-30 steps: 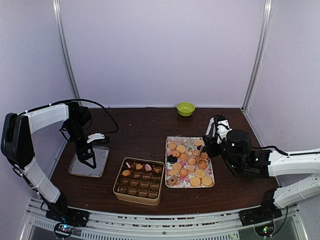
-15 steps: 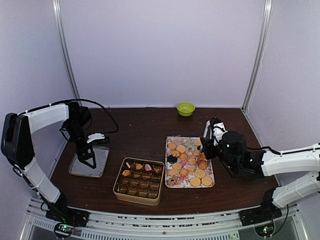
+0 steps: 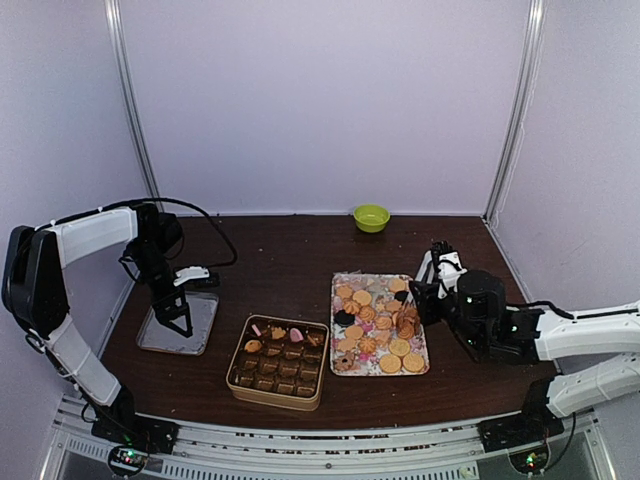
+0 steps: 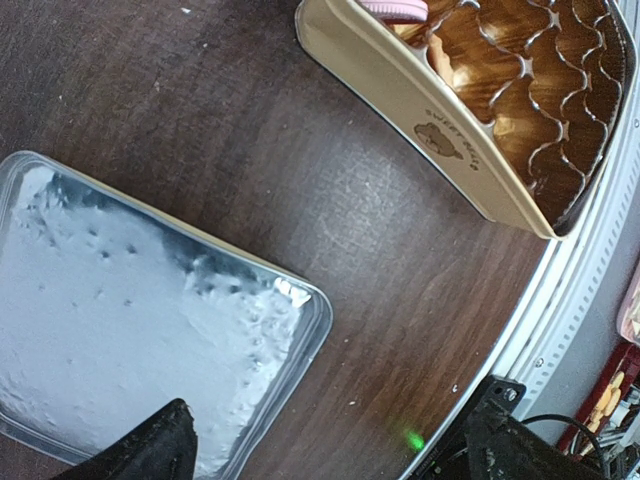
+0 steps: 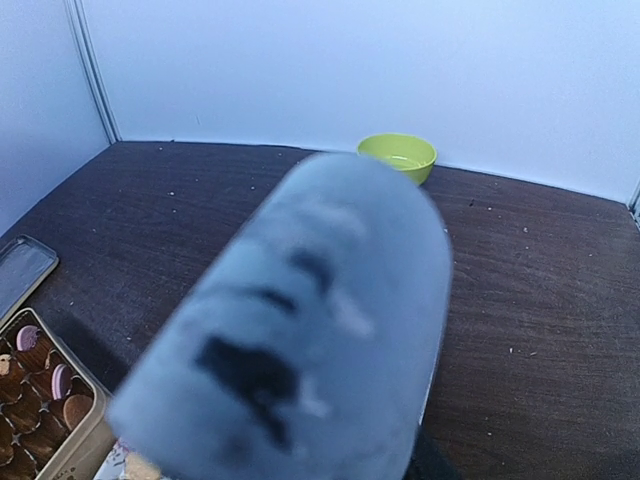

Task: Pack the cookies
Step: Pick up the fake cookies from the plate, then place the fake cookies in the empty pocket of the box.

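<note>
A dark wooden desk (image 3: pixel 290 265) is enclosed by pale lilac walls, and a small green bowl (image 3: pixel 371 217) is set at its far edge. The cookies (image 3: pixel 383 322) are mostly heaped on a flowered tray (image 3: pixel 336 290) right of centre. A few are already placed in the back row of a tan tin (image 3: pixel 272 393) lined with brown paper cups (image 3: pixel 285 370), which is stood just left of the tray. A clear plastic lid (image 3: pixel 160 338) is laid flat at the left, well apart from the tray. The left hand (image 3: pixel 182 324) is held over this lid with its fingertips (image 4: pixel 150 450) spread wide, and nothing is gripped between them. The right hand (image 3: pixel 410 303) is positioned at the tray's right edge, raised above the cookies. It is partly closed, but whether a cookie is held cannot be told, since the right wrist view is filled by a blurred grey shape (image 5: pixel 300 330).
</note>
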`<action>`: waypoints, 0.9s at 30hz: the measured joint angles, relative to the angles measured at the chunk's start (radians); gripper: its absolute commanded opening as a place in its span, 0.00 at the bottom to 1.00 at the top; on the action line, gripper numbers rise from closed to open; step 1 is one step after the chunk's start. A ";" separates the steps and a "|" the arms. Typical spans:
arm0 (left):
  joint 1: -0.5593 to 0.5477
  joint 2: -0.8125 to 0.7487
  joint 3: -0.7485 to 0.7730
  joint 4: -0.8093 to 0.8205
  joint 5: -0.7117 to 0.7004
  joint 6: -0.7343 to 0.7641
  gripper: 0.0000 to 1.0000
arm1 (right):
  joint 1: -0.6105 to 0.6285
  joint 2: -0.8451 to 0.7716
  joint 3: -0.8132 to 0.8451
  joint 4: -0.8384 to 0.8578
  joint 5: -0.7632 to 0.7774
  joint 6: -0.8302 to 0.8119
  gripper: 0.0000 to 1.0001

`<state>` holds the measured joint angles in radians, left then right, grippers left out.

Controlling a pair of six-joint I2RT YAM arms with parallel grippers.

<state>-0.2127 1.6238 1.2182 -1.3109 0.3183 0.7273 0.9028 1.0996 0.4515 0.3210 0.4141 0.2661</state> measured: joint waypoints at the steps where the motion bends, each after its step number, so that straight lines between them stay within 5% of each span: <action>1: 0.000 0.000 0.000 0.000 0.000 0.000 0.97 | 0.000 -0.001 0.000 -0.003 -0.002 0.000 0.25; 16: 0.000 0.000 0.005 -0.001 -0.001 0.000 0.97 | 0.111 -0.058 0.213 -0.093 -0.012 -0.101 0.25; 27: 0.000 0.000 0.005 -0.001 -0.005 -0.001 0.98 | 0.316 0.312 0.546 -0.045 -0.103 -0.163 0.25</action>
<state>-0.2127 1.6234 1.2232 -1.3121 0.3138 0.7265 1.2190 1.4120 0.9970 0.2760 0.3111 0.1036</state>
